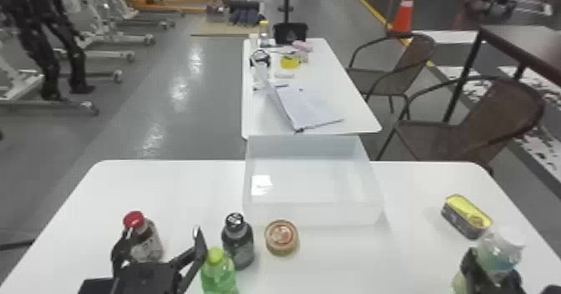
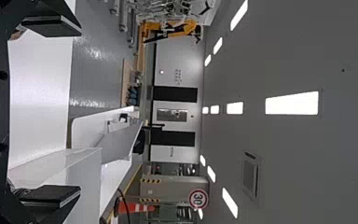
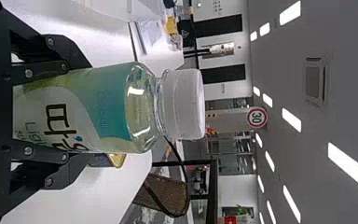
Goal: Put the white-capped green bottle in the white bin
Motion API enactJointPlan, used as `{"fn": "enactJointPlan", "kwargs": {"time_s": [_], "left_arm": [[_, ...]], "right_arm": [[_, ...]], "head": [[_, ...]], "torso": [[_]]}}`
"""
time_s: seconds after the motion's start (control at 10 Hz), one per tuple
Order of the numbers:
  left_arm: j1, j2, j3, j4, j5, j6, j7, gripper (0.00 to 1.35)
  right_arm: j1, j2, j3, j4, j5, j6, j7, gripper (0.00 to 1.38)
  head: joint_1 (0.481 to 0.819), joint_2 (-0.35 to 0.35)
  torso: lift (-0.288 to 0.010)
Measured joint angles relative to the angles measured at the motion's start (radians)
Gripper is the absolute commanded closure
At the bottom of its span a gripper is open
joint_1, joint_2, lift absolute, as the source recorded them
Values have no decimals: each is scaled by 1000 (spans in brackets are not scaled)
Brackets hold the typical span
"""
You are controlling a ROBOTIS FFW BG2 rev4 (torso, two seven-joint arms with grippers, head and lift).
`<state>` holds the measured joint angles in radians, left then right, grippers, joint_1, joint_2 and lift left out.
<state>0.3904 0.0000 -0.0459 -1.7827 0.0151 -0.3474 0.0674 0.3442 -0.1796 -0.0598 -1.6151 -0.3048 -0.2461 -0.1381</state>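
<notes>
Over at four o'clock, the right gripper (image 1: 492,269) had its fingers clamped round the white-capped green bottle (image 1: 499,253); at seven, the left gripper (image 1: 160,236) held its fingers wide apart!

On near white table (image 1: 167,188): red-capped bottle (image 1: 147,244) at left; dark bottle (image 1: 240,245) upright, with lime-capped green bottle (image 1: 218,275) close by, nearer the camera; small round tub (image 1: 281,237) just right of dark bottle; yellow-topped tin (image 1: 465,216) well apart at right. On far white table (image 1: 255,109): open notebook (image 1: 307,105), yellow item (image 1: 289,61) beyond, black box (image 1: 290,34) at far end. To the right: two brown chairs (image 1: 484,122), dark table (image 1: 521,42), orange-and-white cone (image 1: 403,13).
</notes>
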Motion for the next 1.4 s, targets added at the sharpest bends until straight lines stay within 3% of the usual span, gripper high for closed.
{"fn": "enactJointPlan", "kwargs": {"time_s": [0.3, 0.6, 0.9, 1.4], "left_arm": [[-1, 0, -1, 4, 0, 0, 0, 111], [-14, 0, -6, 13, 0, -4, 0, 111], [-20, 0, -8, 17, 1, -6, 0, 111], [-35, 0, -16, 29, 8, -13, 0, 111]], "right_arm": [[28, 0, 9, -207, -10, 131, 11, 782], [-44, 0, 20, -251, -27, 166, 59, 782], [-169, -7, 55, -184, -28, 190, 128, 782], [-356, -65, 171, -14, -60, 143, 143, 782]], "head": [[549, 0], [549, 0], [549, 0], [549, 0]], "torso": [[-100], [-100], [-100], [-100]]}}
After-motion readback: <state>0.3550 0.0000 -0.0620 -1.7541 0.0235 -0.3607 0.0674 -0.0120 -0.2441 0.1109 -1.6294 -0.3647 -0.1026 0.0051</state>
